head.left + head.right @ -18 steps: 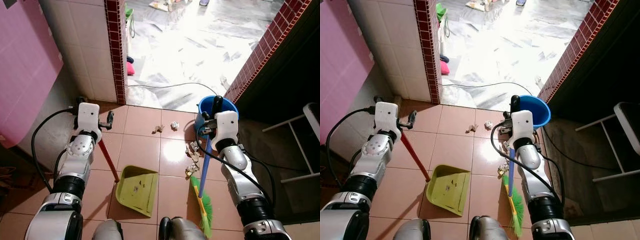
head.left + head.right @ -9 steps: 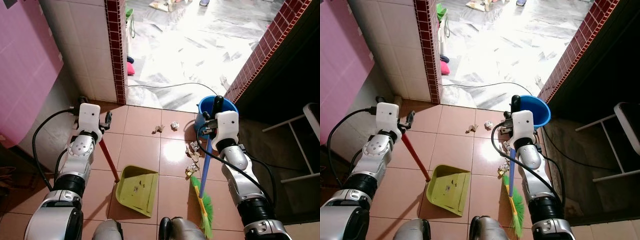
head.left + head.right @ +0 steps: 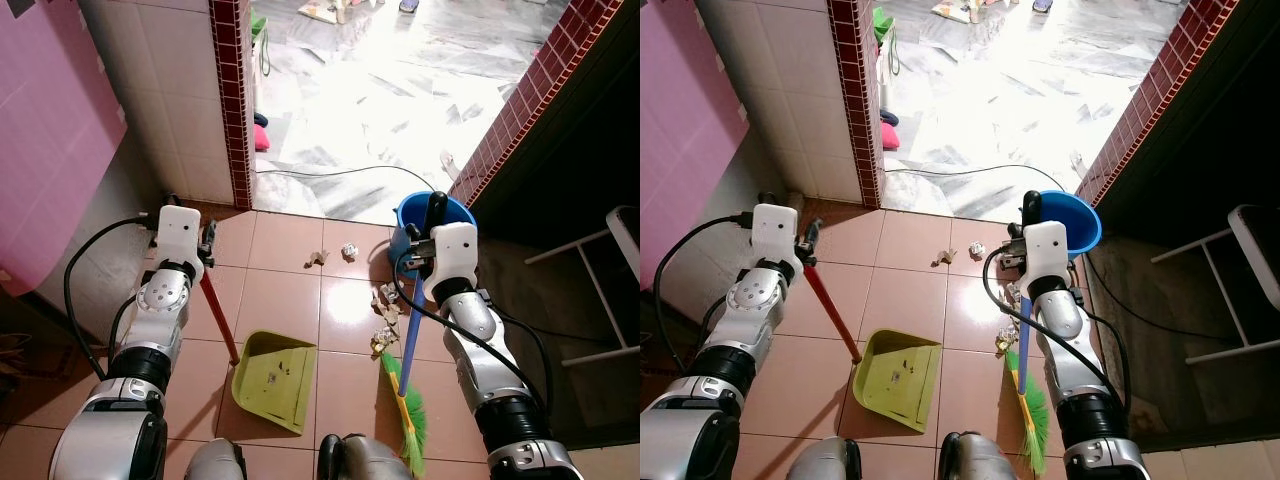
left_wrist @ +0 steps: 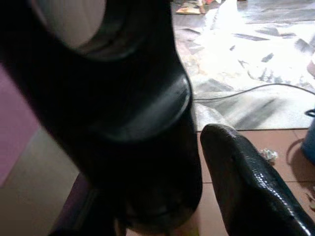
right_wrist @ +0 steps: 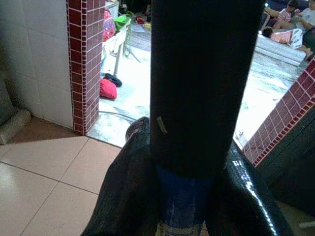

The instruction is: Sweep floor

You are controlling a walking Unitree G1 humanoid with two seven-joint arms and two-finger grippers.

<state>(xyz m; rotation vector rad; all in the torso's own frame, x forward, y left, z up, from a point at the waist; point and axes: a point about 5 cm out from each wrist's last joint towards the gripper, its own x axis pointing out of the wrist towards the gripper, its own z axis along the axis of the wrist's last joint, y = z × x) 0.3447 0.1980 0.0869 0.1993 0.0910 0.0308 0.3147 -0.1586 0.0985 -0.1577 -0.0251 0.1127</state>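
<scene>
Scraps of litter (image 3: 385, 318) lie on the tiled floor beyond the broom's green bristles (image 3: 410, 428) and the green dustpan (image 3: 272, 380) on the robot's left, toward the doorway. The right gripper (image 3: 432, 245) is clamped on the blue broom handle (image 3: 408, 345) (its long axis slants down toward the robot's feet). The left gripper (image 3: 208, 243) is closing on the dustpan's red handle (image 3: 217, 321).

Open tiles centre, blue bucket (image 3: 415, 222) right, tiled wall (image 3: 180, 100) left
</scene>
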